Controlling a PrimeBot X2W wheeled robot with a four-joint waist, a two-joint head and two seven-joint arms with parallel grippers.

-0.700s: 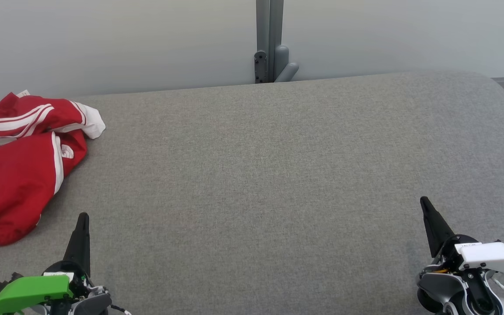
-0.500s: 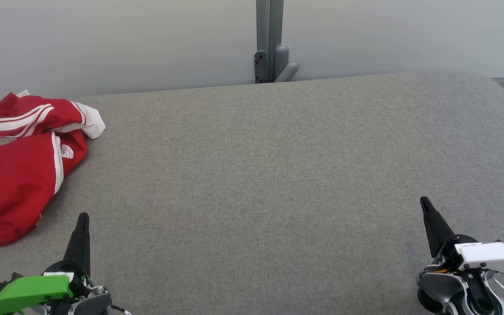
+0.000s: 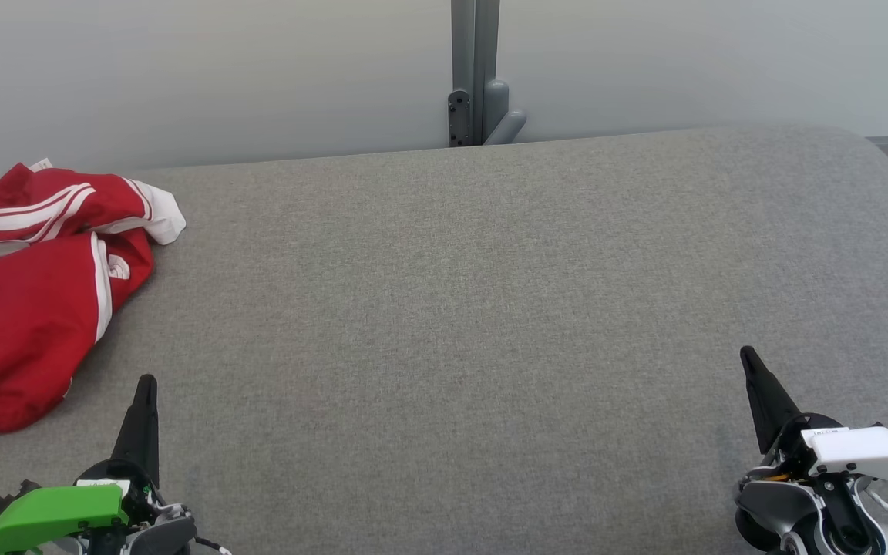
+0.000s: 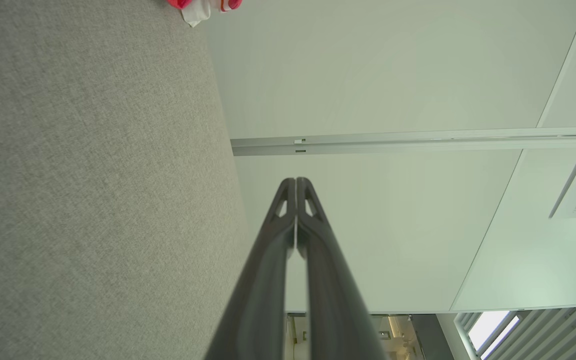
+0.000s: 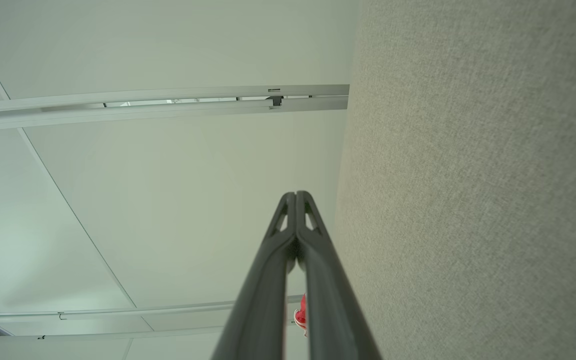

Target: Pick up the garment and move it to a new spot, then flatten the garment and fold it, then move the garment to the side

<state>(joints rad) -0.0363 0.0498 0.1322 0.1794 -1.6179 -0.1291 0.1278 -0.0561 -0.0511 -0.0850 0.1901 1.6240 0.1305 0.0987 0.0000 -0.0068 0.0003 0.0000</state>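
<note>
**Red garment heaped at the left edge, both pincers closed and empty**

A wide grey cloth surface [image 3: 490, 308] fills most of the head view, with a pale wall [image 3: 220, 77] and a grey post [image 3: 475, 69] above it. The garment [image 3: 20, 324] lies crumpled at the left edge of that view, at mid-height, and runs partly out of frame. It is red with white stripes.

It looks like thin, light sportswear: soft, limp and probably a little slick, so it should drape and slide rather than hold any shape. A pinch through a bunched fold, or at the white-edged corner [image 3: 163, 212] sticking out at the upper right of the heap, seems the surest hold.

The left gripper [image 3: 147, 379] sits at the lower left, near the heap's lower edge but apart from it. The right gripper [image 3: 745, 351] sits at the lower right, well apart from it.

The head view gives the heap's spread and folds. The left wrist view catches a scrap of it at the top edge, while the right wrist view catches a red sliver low down. Both wrist views show what the head view's side-on spikes cannot: each gripper's fingertips pressed together on nothing.
</note>
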